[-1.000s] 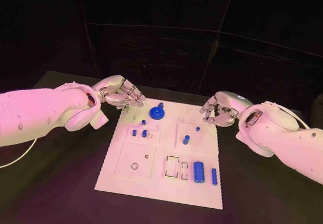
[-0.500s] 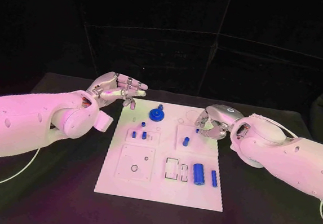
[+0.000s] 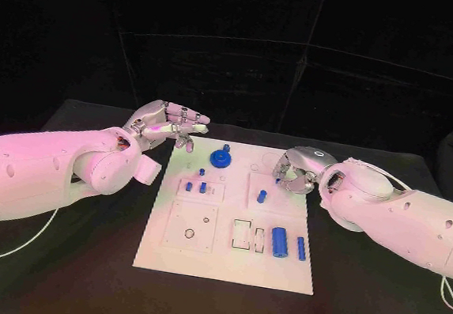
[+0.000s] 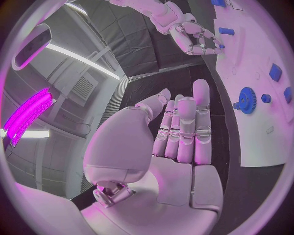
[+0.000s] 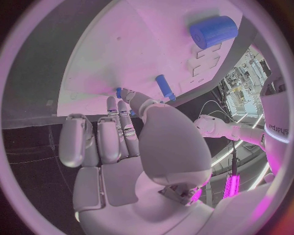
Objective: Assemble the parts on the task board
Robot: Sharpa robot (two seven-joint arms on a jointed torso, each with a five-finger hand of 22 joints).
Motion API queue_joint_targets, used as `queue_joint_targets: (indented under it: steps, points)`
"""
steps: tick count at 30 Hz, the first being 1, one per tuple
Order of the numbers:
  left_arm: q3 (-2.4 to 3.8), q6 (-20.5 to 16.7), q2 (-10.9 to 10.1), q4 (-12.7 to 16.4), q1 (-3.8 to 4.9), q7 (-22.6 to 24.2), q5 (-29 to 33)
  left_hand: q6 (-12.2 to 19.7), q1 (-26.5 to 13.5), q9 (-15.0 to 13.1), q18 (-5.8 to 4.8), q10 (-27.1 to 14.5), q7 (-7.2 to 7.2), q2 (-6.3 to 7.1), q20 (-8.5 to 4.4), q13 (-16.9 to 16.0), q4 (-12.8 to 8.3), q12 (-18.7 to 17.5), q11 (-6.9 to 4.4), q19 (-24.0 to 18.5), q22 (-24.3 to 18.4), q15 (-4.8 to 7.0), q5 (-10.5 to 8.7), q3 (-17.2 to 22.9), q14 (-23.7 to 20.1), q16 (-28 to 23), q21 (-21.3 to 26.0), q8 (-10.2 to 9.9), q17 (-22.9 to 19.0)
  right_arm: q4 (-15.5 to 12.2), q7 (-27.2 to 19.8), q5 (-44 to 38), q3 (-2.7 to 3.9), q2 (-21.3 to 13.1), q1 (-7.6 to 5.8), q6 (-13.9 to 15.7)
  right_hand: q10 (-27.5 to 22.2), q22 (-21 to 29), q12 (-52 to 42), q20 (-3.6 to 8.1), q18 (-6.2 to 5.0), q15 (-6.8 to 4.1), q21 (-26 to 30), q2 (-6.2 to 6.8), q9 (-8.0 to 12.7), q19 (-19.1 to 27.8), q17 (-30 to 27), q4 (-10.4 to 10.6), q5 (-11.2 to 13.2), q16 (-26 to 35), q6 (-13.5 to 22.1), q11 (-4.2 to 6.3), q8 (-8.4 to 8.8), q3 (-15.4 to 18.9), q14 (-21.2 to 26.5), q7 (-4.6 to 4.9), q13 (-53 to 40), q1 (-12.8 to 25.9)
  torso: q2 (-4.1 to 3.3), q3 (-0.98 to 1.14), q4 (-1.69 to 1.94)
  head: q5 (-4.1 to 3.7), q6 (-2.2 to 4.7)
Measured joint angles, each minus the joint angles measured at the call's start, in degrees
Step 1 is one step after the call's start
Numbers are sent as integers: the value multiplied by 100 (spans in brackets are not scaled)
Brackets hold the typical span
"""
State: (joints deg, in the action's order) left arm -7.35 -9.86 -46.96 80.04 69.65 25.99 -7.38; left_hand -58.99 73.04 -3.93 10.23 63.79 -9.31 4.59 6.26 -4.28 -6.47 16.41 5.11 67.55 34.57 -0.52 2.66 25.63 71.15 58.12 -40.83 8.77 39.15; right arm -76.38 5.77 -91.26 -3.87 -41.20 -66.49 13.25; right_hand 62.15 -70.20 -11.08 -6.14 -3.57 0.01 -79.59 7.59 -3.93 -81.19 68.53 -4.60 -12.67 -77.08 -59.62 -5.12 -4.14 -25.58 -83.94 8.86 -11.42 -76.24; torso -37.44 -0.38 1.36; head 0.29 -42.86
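Peg (image 3: 277, 181) half hidden behind right hand (image 3: 297, 170).

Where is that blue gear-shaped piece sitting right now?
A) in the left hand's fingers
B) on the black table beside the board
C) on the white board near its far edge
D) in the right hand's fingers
C: the blue gear stands on the white task board near its far edge, apart from both hands.
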Motion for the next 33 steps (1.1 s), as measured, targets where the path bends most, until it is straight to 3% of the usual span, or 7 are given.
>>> queue_joint_targets:
  steps: [13, 21, 27, 33]
  points:
    - [-1, -7, -6, -17, -1, 1, 38, 22, 0, 5, -1, 0, -21, 0, -1, -1, -17, 0, 0, 1, -16, 0, 0, -17, 0, -8, 23, 0, -39, 26, 1, -83, 7, 32, 20, -138, 424, -97, -90, 32, 0, -2, 0, -60, -50, -32, 90, -85, 89, -42, -405, 112, -134, -166, -2, -86, 166, -60, 1, 1, -5, -11, -47]
    - [-1, -9, -9, -38, -1, 1, 45, 22, 0, 4, -1, 0, -21, 0, -1, -1, -17, 0, 0, 1, -21, -20, 0, -17, -20, -19, 23, 0, -42, 16, 61, -257, 20, 62, 37, -164, 564, -155, -106, 74, 1, -58, -26, -95, -64, -74, 129, -123, 152, -68, -538, 155, -163, -204, -14, -134, 216, -95, 4, 1, -2, -16, -63]
    - [-1, -9, -12, -51, -1, 0, 48, 22, 26, 4, -2, 0, -21, -26, -1, -1, -17, 0, 0, 2, -27, -21, 0, -17, -20, -43, 44, 0, -62, -3, 146, -454, 23, 83, 63, -99, 617, -178, -66, 94, 0, -85, -49, -148, -63, -94, 139, -197, 545, -91, -578, 166, -163, -324, -1, -136, 295, -148, 4, 0, -2, -16, -74]
    - [-1, -7, -15, -70, -1, -1, 51, 22, 26, 4, -3, 0, -21, -26, -1, -1, -33, 0, 0, 2, -35, -21, 0, -33, -20, -43, 44, 0, -79, -48, 230, -644, 12, 80, 92, 22, 656, -218, -65, 94, 1, -85, -72, -182, -61, -94, 161, -214, 603, -91, -611, 165, -162, -373, -1, -144, 328, -182, 4, -1, -3, -26, -79]
